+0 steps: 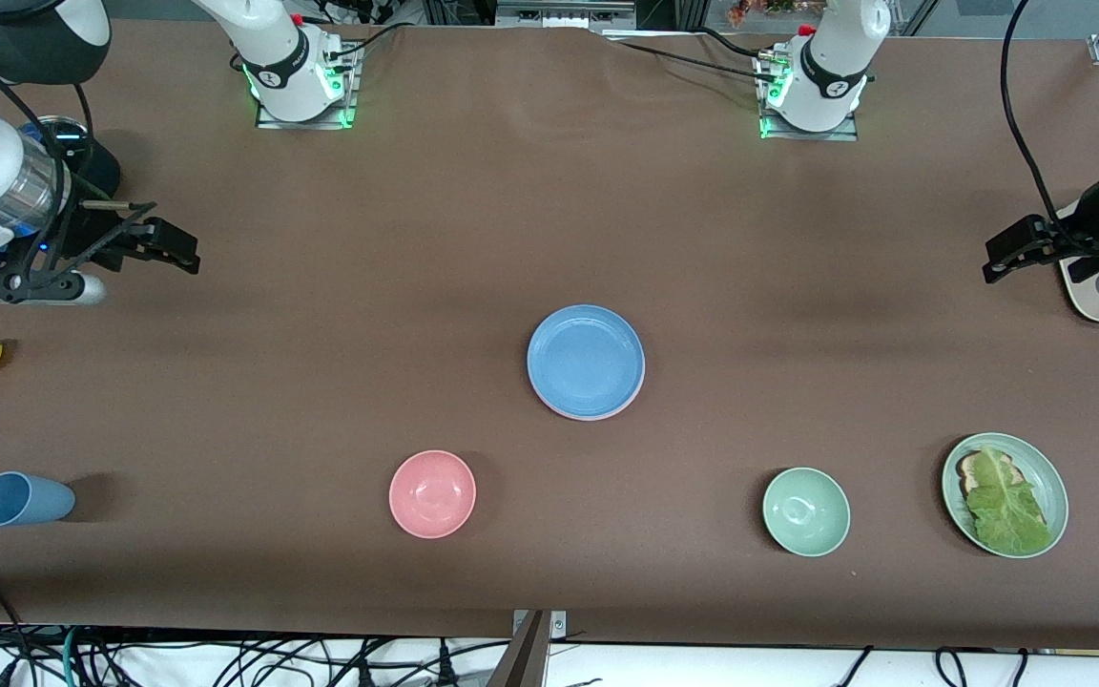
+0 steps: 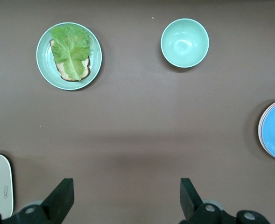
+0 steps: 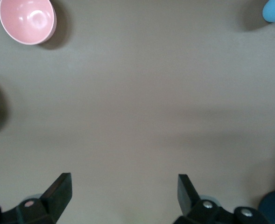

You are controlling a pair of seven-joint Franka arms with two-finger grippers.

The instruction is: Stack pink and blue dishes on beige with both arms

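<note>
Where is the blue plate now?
The blue plate lies at the middle of the table on top of a pink plate, farther from the front camera than the pink bowl and green bowl.

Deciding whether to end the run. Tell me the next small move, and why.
Probably none beyond holding both arms parked. The blue plate already tops the stack, a pink rim showing under it; beige cannot be made out. Left gripper and right gripper hang open and empty at the table's ends.

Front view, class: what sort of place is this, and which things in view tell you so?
Most likely a robotics lab, not a kitchen. Two white arms are bolted to a brown-covered table, loose cables trail along its edge, and toy-like tableware such as the blue plate and pink bowl is laid out.
</note>
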